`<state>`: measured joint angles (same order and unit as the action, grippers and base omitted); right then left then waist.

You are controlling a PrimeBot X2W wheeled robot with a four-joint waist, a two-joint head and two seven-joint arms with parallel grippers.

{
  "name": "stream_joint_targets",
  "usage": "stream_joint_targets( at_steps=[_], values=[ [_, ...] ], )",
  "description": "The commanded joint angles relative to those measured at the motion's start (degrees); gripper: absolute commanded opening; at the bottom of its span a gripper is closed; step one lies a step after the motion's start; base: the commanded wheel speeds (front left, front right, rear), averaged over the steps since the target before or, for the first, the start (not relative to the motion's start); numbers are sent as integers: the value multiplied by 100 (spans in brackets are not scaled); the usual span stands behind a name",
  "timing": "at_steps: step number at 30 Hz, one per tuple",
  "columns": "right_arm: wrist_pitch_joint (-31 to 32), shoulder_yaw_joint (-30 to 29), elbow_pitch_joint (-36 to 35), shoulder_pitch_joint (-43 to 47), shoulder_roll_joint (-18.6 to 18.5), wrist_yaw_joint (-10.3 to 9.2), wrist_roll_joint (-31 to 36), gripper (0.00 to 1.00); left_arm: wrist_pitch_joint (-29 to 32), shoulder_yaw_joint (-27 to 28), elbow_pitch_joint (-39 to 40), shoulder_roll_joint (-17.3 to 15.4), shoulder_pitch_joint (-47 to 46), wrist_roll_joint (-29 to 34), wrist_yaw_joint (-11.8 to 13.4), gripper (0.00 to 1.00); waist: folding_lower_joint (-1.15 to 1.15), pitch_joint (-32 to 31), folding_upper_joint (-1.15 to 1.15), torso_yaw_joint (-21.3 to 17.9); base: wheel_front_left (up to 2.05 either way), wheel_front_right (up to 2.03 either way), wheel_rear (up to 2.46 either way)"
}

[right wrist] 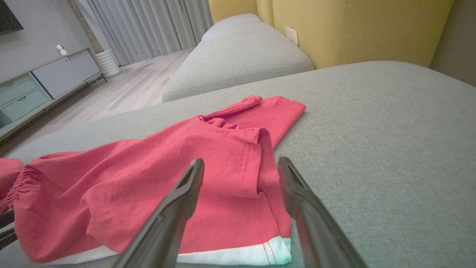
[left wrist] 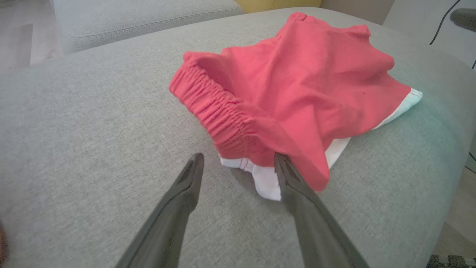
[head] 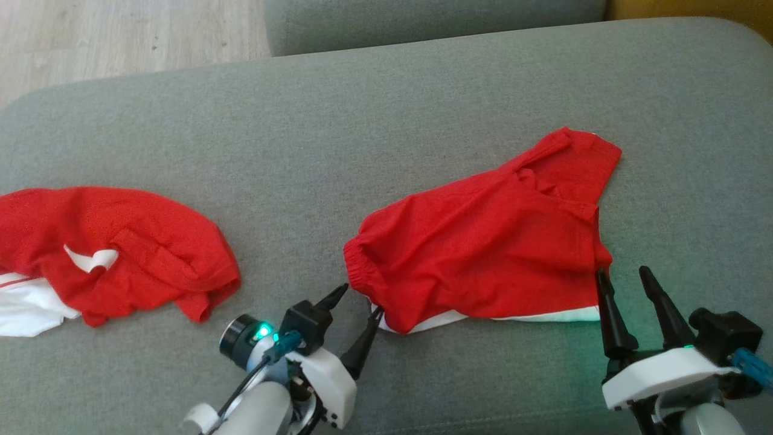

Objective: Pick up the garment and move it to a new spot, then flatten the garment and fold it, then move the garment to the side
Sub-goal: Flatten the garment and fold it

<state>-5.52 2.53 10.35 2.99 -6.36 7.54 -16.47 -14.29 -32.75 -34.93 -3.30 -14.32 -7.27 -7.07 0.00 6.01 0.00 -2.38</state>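
A red garment [head: 483, 241] with a white hem lies crumpled on the grey sofa cushion [head: 362, 121], right of centre. My left gripper [head: 361, 300] stands open at its gathered waistband corner. In the left wrist view that gripper [left wrist: 238, 156] has one fingertip [left wrist: 282, 163] tucked against the edge of the garment [left wrist: 305, 82], above the white lining. My right gripper [head: 622, 272] is open at the garment's near right corner. In the right wrist view its fingers [right wrist: 241, 160] straddle a folded seam of the garment [right wrist: 167, 163], hovering over it.
A second red and white garment [head: 115, 248] lies bunched at the cushion's left edge. Another grey cushion [head: 435, 24] sits behind, with wooden floor [head: 121, 42] at the far left. A yellow backrest [right wrist: 353, 29] rises at the far right.
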Motion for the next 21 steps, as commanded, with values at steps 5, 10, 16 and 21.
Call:
stream_joint_targets(
  at_steps=[5, 10, 16, 21],
  values=[
    [79, 60, -265, -187, -77, -5, 105, 100, -71, -72, 142, 26, -362, -84, -19, 100, 0, 17, 0, -4, 0, 0, 0],
    [163, 80, -336, -202, -67, -5, 125, 100, -71, -335, 100, 38, -491, -126, -25, 100, 0, 27, 0, -17, 0, 0, 0],
    [206, 99, -379, -229, -65, -5, 134, 100, -71, -687, -201, 41, -679, -142, 66, 100, 0, 50, 0, -52, 0, 0, 0],
    [223, 141, -382, -232, -64, -5, 132, 100, -71, -823, -525, 41, -911, -203, 183, 100, 0, 80, 0, -98, 0, 0, 0]
  ],
)
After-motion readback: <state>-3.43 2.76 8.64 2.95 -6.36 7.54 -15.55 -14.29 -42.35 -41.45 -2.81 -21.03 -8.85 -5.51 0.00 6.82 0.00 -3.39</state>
